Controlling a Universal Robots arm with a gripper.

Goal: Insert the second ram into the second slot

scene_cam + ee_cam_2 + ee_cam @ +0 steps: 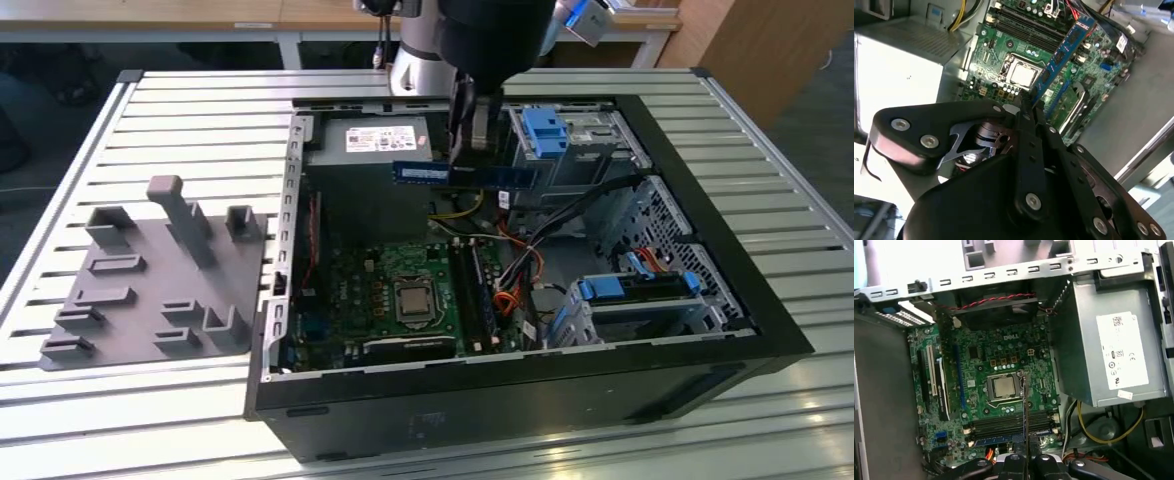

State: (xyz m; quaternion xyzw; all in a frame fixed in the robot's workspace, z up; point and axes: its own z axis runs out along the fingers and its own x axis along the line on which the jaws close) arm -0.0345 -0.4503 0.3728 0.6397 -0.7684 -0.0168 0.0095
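The gripper (1026,107) has its jaws closed on the ram (1061,57). They pinch the blue stick near the middle of its length, so both ends stand free. The ram hangs in the air over the board (979,365) and, as I judge, touches nothing else.

Below it are the slots (1009,424), long dark sockets just beside the processor (1004,386). In the first wrist view the ram is seen on edge, as a thin line that crosses the slots almost square. So its long axis lies across them, not along them. In the exterior view the slots lie lower than the ram and toward the near side of the case (747,330). One slot shows blue along its length; I cannot tell if a stick already sits there.

Farther off is the power supply (1089,305) with a white label (1119,350) that carries dark print and marks, which I cannot make out. The ram has a pale sticker, also not legible. The board bears a small white logo.

The case stands on a slatted worktop (187,110), with a grey holder (160,280) at the exterior view's left.
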